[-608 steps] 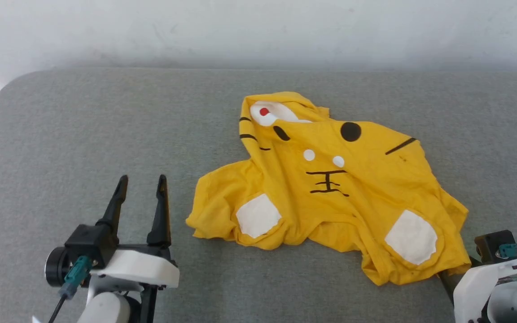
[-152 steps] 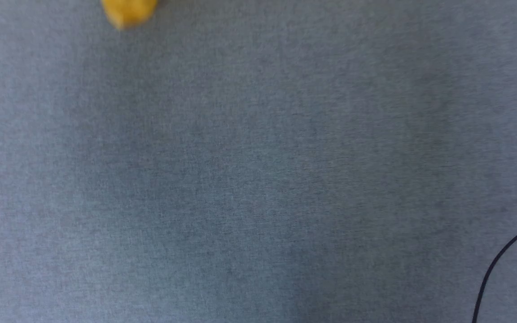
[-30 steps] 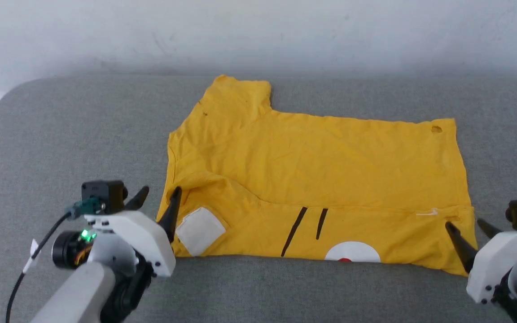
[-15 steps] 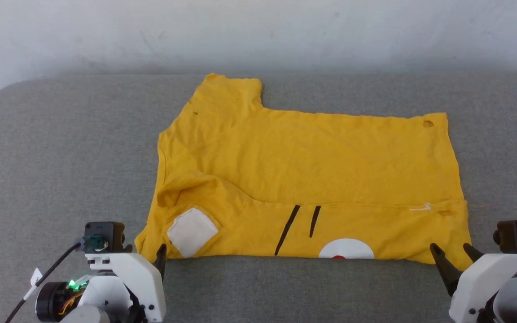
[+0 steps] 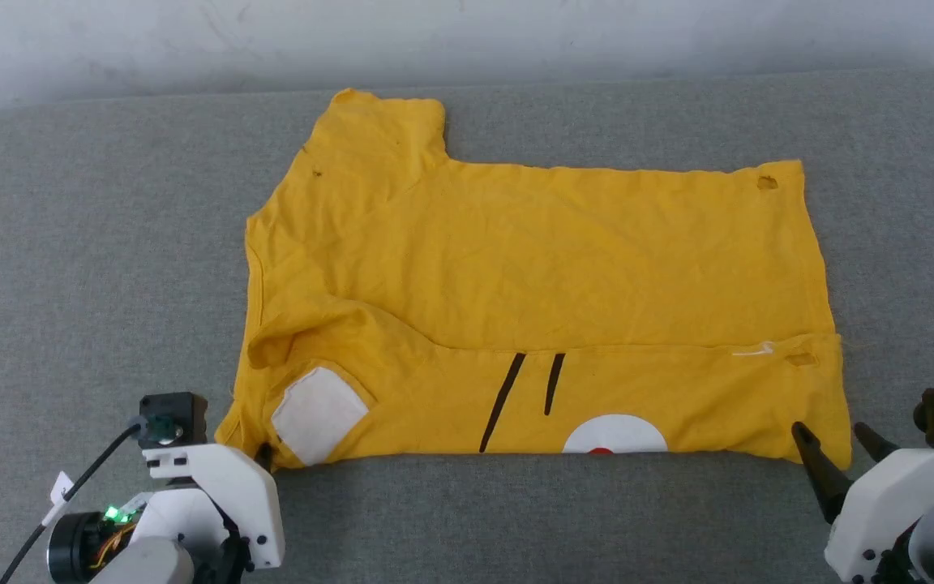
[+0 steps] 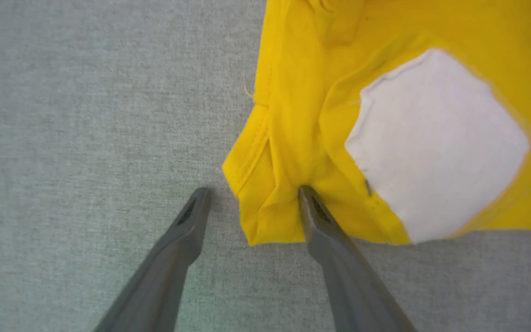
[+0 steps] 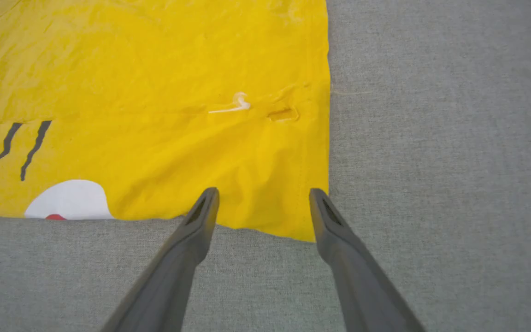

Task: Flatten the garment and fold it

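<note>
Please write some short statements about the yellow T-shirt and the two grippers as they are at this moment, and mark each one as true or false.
1. The garment lies spread out on the grey surface. True.
2. The right gripper is shut on the garment's corner. False: its jaws stand open, astride the near right corner.
3. A white patch shows close to the left gripper. True.
4. The left gripper is holding the garment up off the surface. False: its jaws stand open at the near left corner, and the cloth lies on the surface.
</note>
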